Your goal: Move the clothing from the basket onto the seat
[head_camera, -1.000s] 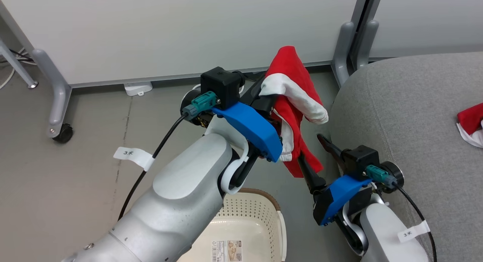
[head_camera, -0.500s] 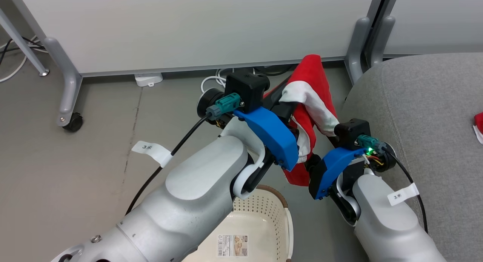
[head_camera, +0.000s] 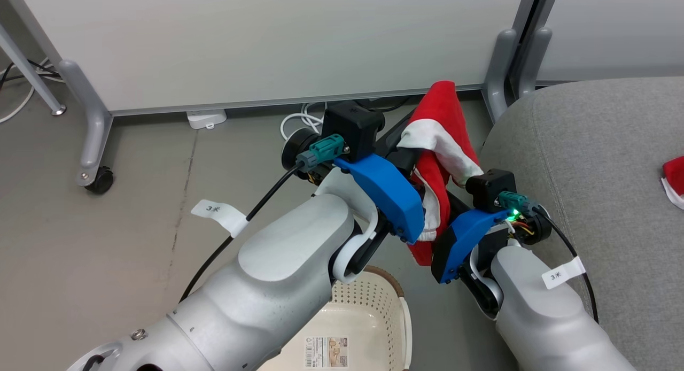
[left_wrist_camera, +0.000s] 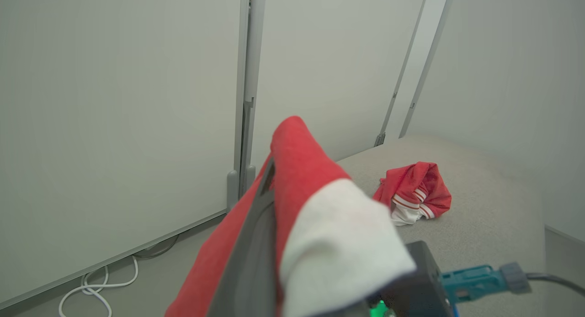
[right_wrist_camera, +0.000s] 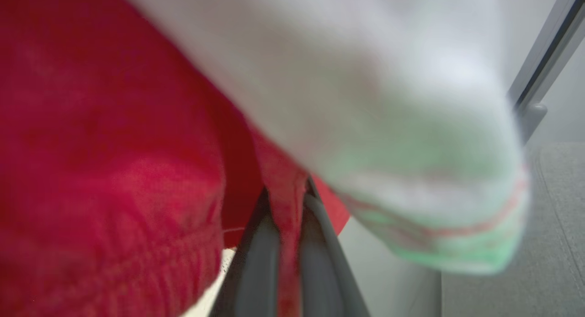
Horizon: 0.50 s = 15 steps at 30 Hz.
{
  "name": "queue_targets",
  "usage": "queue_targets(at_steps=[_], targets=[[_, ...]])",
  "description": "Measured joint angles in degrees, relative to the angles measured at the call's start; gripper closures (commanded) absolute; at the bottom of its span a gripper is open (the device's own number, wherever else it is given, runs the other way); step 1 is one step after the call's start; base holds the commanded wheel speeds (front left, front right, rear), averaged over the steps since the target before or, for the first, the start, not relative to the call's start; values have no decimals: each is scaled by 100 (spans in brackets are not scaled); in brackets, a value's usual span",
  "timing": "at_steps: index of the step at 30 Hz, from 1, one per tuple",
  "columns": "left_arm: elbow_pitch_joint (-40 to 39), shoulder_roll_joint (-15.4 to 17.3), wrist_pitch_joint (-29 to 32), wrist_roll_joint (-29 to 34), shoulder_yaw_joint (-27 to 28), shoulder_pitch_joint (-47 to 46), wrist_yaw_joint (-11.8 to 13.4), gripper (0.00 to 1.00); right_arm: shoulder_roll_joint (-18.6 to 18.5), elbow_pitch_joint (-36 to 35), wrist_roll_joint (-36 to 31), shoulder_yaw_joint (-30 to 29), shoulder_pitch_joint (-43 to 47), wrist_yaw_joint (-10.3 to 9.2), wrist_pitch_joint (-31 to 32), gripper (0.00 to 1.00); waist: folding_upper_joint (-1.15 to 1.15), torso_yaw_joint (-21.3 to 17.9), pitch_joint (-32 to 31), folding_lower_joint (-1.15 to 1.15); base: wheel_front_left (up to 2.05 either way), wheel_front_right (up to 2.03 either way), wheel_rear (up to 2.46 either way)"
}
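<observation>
Noting both arms raised beside the edge of the seat (head_camera: 588, 146): right gripper (right_wrist_camera: 285, 207), about as high as earlier, jaws pinching the red garment (head_camera: 441, 111) draped over left gripper (head_camera: 406, 138); its jaws I cannot judge.

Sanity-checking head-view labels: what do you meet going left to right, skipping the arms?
caster wheel → white floor box → held red garment → grey seat → second red garment
</observation>
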Motion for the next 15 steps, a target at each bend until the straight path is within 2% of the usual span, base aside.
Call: queue_targets(at_steps=[12,13,14,15], targets=[[156,0,-100,-140,-93,-9,41,99,0,268,241,271,-94,0,-163,100,0,-63,-52,0,0,0,0],[179,0,-112,-152,-99,-9,41,45,0,283,269,289,-98,0,-169,100,0,-66,-53,0,0,0,0],[209,1,-125,-148,-116,-11,41,0,0,292,278,311,-100,0,-194,100,0,-71,-55,0,0,0,0],[249,0,-131,-141,-129,-12,47,0,0,297,294,333,-103,0,-197,100,0,-77,-56,0,0,0,0]])
